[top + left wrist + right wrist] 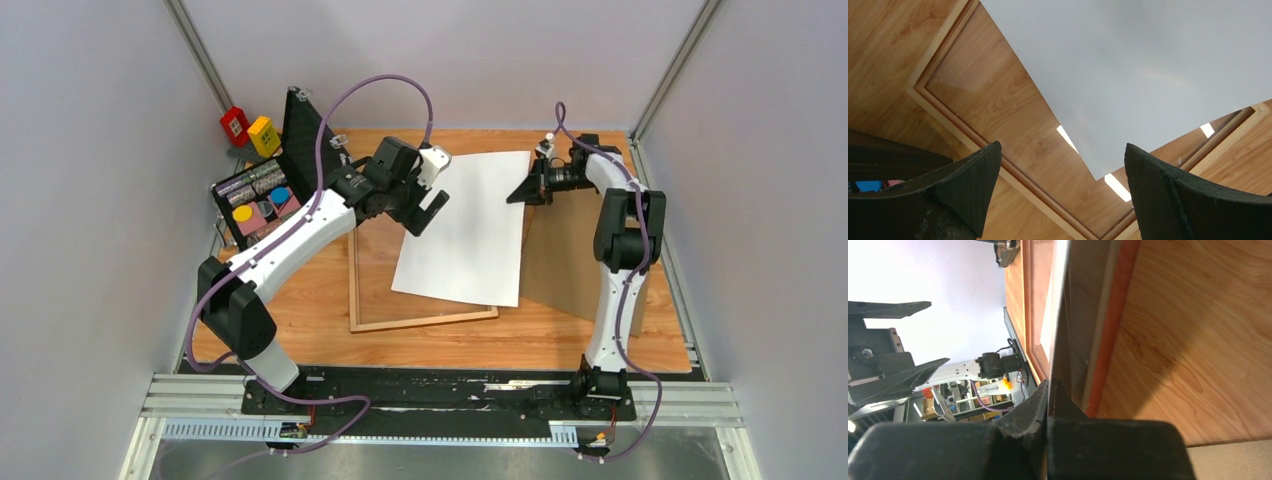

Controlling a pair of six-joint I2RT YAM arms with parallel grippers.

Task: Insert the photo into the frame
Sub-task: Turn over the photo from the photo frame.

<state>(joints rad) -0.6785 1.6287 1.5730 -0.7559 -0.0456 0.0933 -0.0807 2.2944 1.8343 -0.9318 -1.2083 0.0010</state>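
Observation:
The photo (465, 225) shows only its white back and lies slanted over the right half of the frame (420, 322), its right edge raised. My right gripper (522, 190) is shut on that edge; in the right wrist view the sheet (1057, 315) runs edge-on into the closed jaws (1049, 390), beside a reddish frame rail (1113, 325). The left gripper (425, 212) hovers open at the photo's upper left edge. In the left wrist view the gripper (1063, 190) holds nothing, with the photo's corner (1148, 75) and the frame's pale rail (948, 112) below it.
A plain brown backing board (565, 260) lies to the right of the frame, partly under the photo and the right arm. A black case (255, 195) of coloured items sits at the left edge, with a red block (235, 125) and a yellow block (264, 135) behind it.

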